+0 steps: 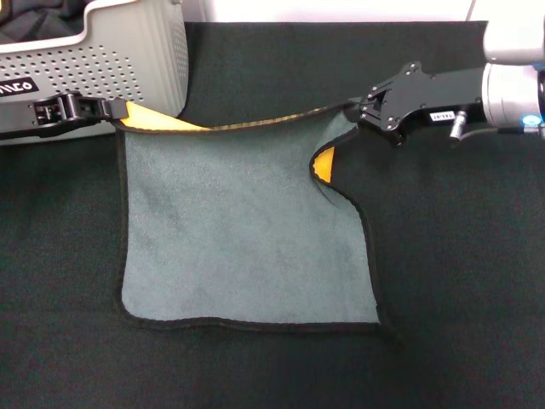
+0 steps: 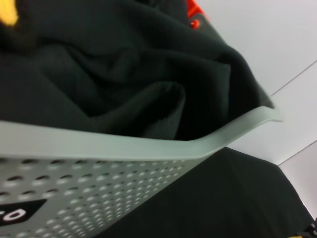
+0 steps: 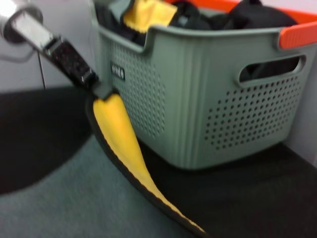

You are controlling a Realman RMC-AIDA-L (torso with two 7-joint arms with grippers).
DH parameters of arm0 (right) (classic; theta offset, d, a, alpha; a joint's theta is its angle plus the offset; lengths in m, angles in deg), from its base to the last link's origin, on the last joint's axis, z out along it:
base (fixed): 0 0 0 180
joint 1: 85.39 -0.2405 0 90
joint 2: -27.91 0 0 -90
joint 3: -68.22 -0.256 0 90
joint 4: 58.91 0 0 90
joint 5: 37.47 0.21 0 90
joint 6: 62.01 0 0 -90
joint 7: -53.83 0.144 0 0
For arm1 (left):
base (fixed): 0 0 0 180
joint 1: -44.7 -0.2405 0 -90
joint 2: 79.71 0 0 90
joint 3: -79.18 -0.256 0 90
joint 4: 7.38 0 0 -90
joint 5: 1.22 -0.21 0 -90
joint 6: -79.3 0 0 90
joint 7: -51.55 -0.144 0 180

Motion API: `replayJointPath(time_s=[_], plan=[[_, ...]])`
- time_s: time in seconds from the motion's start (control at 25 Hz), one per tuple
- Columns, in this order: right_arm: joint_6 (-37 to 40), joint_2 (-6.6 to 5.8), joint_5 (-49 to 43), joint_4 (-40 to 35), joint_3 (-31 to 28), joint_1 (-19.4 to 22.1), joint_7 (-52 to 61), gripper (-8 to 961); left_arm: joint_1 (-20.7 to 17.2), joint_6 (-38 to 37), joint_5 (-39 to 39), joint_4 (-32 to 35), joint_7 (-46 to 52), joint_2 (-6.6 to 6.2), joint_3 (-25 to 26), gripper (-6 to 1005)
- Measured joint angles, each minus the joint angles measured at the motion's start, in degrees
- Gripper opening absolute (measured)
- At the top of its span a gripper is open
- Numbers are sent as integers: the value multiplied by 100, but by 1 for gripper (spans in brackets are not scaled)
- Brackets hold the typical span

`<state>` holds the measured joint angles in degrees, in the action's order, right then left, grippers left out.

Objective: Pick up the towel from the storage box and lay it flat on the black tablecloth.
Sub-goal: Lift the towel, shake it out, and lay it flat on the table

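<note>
Mostly done, by the look of it. Towel out of the storage box, spread grey side up on the black tablecloth. Left hand pinched shut on the far left corner beside the box, right hand shut on the far right corner. Left to do: lower both lifted corners, flatten the yellow fold, release.

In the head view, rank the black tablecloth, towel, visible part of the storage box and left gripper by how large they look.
1. black tablecloth, running past the frame edges.
2. towel.
3. storage box, only partly in frame, so its true size is unsure.
4. left gripper.
</note>
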<state>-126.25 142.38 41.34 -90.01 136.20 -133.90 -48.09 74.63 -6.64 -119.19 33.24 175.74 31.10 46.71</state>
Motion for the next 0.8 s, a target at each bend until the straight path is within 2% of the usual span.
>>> replayJointPath(time_s=[0.2, 0.36, 0.6, 0.8], plan=[[67, -48, -564, -72, -11, -242, 142, 23, 20, 103, -108, -19, -1, 11, -62, 21], [-10, -66, -1256, -476, 15, -276, 365, 24, 27, 137, -134, -20, -1, 58, -77, 22], [-183, 83, -2645, -1211, 22, -320, 649, 24, 68, 165, -139, -20, 7, 172, -76, 22], [-222, 110, -2992, -1347, 29, -463, 650, 25, 82, 190, -146, -20, 4, 251, -74, 22]])
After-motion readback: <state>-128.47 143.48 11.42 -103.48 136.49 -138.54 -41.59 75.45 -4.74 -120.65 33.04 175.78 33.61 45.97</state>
